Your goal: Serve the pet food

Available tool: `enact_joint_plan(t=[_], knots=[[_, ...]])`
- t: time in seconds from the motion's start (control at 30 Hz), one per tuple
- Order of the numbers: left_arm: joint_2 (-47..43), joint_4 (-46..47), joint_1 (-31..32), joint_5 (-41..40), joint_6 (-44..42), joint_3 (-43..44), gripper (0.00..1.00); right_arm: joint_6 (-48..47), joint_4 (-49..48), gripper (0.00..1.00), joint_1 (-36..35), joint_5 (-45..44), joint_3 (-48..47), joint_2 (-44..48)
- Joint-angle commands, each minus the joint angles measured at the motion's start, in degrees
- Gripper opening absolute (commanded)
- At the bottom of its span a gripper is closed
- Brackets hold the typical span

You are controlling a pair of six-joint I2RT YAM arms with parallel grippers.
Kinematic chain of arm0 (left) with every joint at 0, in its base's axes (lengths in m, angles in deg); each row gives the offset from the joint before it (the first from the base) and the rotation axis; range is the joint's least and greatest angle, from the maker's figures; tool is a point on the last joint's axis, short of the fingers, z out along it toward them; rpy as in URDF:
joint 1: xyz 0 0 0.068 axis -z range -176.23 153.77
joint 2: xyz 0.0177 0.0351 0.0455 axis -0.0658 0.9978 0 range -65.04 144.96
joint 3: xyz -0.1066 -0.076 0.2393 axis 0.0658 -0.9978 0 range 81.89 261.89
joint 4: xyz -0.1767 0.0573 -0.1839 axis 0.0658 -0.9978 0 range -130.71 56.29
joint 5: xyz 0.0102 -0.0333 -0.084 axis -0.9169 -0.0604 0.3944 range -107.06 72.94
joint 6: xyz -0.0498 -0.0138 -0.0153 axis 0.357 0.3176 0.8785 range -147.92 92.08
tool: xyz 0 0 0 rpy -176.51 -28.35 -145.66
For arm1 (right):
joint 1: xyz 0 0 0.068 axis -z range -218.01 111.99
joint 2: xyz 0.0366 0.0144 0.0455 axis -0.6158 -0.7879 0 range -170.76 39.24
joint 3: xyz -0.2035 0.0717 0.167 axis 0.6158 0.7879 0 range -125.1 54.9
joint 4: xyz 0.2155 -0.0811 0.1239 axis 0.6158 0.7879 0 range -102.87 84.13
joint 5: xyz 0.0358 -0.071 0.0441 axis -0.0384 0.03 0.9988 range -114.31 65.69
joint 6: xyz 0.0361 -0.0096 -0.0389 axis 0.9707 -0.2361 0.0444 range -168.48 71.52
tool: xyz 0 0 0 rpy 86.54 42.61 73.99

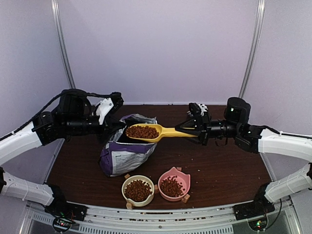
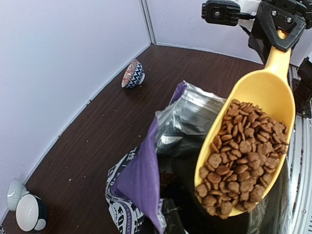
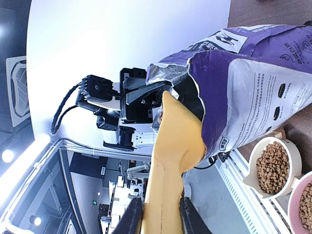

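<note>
Pet food (image 2: 243, 151) heaped, scoop (image 2: 263, 90) — right hand (image 1: 187, 129) gripping

Top camera looks down from above and behind, covering the whole table (image 1: 219, 165). Both wrist cameras sit close, sharing the yellow scoop (image 2: 258, 92) and purple bag (image 3: 219, 87).

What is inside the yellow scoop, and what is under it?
Brown kibble fills the scoop. Under it is the open purple bag; its inside is dark and partly covered by the scoop.
</note>
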Motion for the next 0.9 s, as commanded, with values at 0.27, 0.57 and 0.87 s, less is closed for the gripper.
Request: enact_joint_plan(t=[0.27, 0.57, 0.87], knots=[[-1.0, 4.0, -3.44, -3.04, 2.07, -0.97, 0.0, 7.0, -14.1, 0.15, 0.56, -0.8, 3.38, 1.67], [-0.76, 4.19, -3.63, -2.1, 2.64, -1.07, 0.0, 9.65, -17.03, 0.15, 0.56, -1.75, 3.59, 2.44], [-0.43, 4.11, -4.96, -1.9, 3.15, -1.1, 0.0, 10.53, -16.68, 0.16, 0.56, -1.68, 4.15, 5.53]])
